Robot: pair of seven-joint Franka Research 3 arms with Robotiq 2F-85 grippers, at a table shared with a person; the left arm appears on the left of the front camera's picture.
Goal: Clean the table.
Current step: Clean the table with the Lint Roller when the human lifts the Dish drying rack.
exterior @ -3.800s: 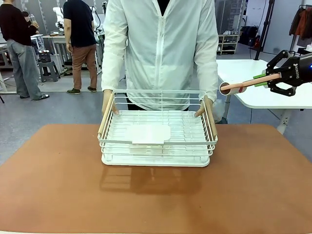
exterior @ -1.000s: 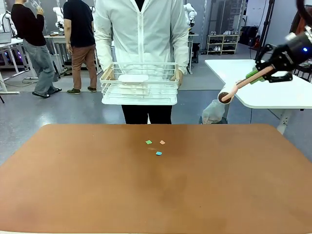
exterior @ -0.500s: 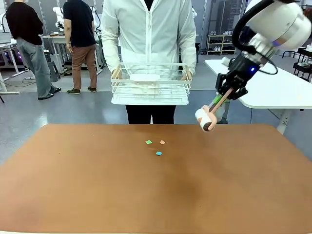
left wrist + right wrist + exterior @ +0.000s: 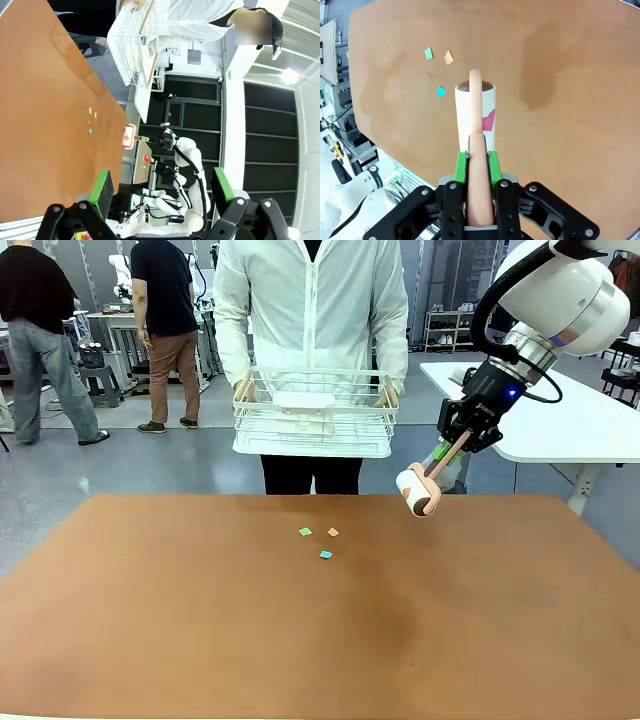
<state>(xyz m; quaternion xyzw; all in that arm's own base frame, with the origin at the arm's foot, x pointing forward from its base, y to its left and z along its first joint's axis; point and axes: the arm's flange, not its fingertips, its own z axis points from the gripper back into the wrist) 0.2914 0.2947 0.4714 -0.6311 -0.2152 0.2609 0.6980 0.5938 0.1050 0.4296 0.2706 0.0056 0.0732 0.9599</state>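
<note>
1. The green pads (image 4: 461,166) of my right gripper (image 4: 477,166) are clamped on the peach handle of a lint roller (image 4: 475,112). The handle runs straight out between the fingers, so the white roll leads.
2. The roll hangs tilted in the air over the far part of the table (image 4: 200,640). I judge it is poised to come down and roll.
3. Its targets lie close together near the table's far middle, to the roll's left in the front view: a green scrap (image 4: 305,532), an orange scrap (image 4: 333,532) and a teal scrap (image 4: 326,554).
4. My left gripper (image 4: 162,187) stands wide open and empty, well apart from the scraps.
5. The person at the far side holds a white wire basket (image 4: 315,415) up in both hands, likely to leave the tabletop free.
</note>
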